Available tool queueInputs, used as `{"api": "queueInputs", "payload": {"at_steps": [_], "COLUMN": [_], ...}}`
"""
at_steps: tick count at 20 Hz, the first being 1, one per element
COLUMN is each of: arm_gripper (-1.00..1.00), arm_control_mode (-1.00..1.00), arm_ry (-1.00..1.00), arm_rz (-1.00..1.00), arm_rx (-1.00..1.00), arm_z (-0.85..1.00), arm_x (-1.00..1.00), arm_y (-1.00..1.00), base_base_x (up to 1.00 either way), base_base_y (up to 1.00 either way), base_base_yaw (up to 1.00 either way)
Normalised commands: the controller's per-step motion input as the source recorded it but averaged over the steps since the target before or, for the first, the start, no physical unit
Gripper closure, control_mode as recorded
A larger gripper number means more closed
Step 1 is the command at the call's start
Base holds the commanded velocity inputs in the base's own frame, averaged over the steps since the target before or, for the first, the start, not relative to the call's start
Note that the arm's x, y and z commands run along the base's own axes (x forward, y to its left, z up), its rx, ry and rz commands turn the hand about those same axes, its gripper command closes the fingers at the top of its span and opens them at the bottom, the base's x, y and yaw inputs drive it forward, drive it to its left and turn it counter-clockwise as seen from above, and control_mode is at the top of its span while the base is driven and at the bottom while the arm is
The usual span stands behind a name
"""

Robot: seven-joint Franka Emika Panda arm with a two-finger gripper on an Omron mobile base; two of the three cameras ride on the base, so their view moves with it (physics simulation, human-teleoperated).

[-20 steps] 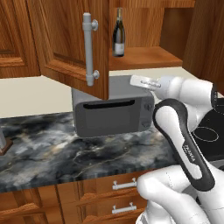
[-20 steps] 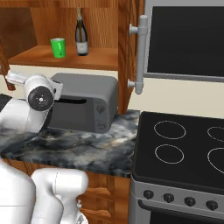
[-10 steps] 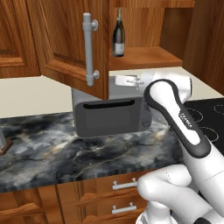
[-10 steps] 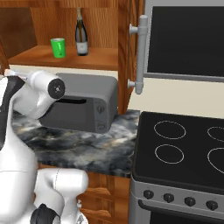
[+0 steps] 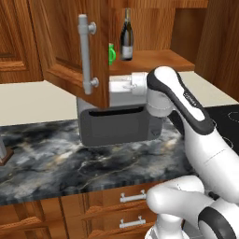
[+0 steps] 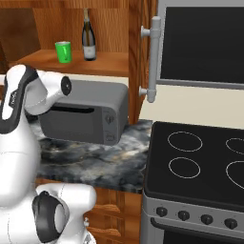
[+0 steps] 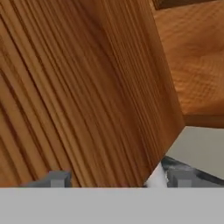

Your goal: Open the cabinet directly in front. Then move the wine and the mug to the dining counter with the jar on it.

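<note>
While the cabinet (image 5: 88,51) stands open in the left base view, wine (image 5: 126,36) and mug (image 5: 111,54) sit on its shelf at 12 o'clock. Right base view: mug at 9 o'clock of wine. Hand view: tool (image 7: 116,178) against door wood, holding nothing; fingers open. Risk, judged: door edge snagging it.

Reddish-brown wood cabinet (image 5: 60,51), dark wine (image 5: 126,37), bright green mug (image 6: 63,51), grey microwave (image 6: 88,119), black veined worktop (image 5: 70,158)
</note>
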Motion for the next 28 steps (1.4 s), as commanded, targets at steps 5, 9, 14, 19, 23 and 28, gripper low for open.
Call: {"api": "queueInputs", "payload": {"at_steps": [5,9,14,19,23,28], "arm_gripper": [-1.0,-1.0,-1.0,-1.0,-1.0,-1.0], "arm_control_mode": [-1.0,-1.0,-1.0,-1.0,-1.0,-1.0], "arm_ry": [-0.07,-0.12,-0.12,-0.17,-0.03,-0.04], "arm_rz": [0.22,0.17,0.04,-0.05,-0.1,-0.32], "arm_rx": [0.0,0.0,0.0,0.01,0.0,0.02], "arm_z": [-0.37,-0.42,-0.08,0.29,0.05,0.3], "arm_x": [0.48,0.7,0.52,0.07,-0.39,-0.95], "arm_y": [1.0,1.0,1.0,0.76,-0.26,-1.0], "base_base_x": [0.0,0.0,0.0,0.0,0.0,0.0], "base_base_y": [0.0,0.0,0.0,0.0,0.0,0.0], "base_base_yaw": [0.0,0.0,0.0,0.0,0.0,0.0]}}
